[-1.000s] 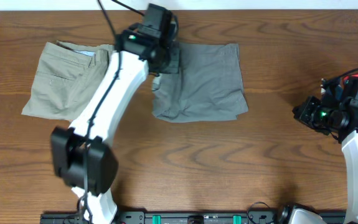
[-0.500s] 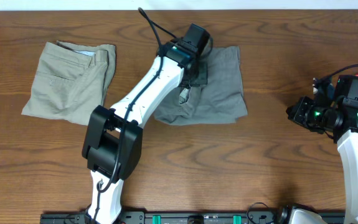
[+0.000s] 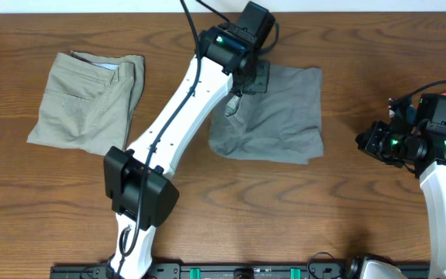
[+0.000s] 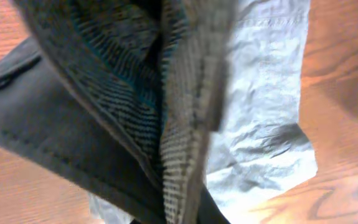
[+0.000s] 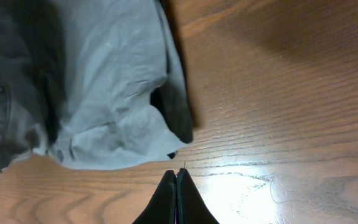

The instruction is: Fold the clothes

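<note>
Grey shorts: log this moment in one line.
left gripper: holds grey shorts by waistband | right gripper: shut, empty | beige shorts: apart, far left

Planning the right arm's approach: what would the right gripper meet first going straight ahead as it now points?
Likely the grey shorts: the right gripper, shut, points over bare table at their near edge. Height above the wood is unclear.

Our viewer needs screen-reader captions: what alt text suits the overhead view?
The left gripper holds wrinkled medium-grey cotton shorts by their top edge on a brown wooden table. Beige shorts lie at left; the right gripper sits at right.
</note>
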Action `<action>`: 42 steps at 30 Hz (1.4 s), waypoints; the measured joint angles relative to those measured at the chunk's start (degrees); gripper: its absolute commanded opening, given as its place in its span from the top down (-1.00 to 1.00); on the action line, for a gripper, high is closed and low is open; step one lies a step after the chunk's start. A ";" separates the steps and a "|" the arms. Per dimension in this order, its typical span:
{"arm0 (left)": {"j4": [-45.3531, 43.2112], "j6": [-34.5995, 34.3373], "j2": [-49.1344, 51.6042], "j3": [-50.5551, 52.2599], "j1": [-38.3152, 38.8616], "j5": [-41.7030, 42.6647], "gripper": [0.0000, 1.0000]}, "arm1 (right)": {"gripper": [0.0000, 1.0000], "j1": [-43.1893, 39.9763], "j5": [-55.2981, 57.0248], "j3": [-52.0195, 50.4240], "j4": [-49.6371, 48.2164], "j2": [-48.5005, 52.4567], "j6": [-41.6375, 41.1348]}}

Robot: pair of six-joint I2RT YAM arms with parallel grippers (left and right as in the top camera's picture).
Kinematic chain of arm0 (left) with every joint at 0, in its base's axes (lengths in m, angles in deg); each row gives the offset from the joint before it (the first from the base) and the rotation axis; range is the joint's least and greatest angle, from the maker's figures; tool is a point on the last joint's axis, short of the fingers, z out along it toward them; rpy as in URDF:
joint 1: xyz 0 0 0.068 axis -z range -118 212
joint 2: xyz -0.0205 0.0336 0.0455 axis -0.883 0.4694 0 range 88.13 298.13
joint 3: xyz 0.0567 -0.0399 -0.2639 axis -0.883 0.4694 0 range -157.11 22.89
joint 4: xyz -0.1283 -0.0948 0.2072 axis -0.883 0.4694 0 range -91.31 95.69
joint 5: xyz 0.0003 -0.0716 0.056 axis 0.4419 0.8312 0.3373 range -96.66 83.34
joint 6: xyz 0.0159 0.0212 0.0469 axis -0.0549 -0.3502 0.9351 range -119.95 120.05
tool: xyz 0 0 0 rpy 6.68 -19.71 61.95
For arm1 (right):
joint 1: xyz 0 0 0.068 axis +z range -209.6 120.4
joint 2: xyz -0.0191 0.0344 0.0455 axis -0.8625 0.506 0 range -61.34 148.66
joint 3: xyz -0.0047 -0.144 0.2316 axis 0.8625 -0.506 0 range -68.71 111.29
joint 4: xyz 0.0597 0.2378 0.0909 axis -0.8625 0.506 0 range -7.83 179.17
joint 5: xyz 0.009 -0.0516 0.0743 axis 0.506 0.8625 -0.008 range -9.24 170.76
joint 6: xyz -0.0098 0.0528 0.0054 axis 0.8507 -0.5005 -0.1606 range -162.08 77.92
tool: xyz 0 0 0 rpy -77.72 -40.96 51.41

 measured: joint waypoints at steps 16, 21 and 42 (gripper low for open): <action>-1.60 -1.22 3.56 -0.04 9.73 0.07 0.88 | 0.95 0.20 9.18 0.00 3.56 1.07 -1.42; -1.46 -1.42 8.55 -0.04 9.40 0.04 0.88 | 0.98 0.20 13.11 -0.90 -2.40 5.84 -3.74; 19.28 8.70 5.22 -1.81 -15.72 -17.14 0.88 | 0.97 0.22 5.77 -5.11 -23.10 20.50 -7.28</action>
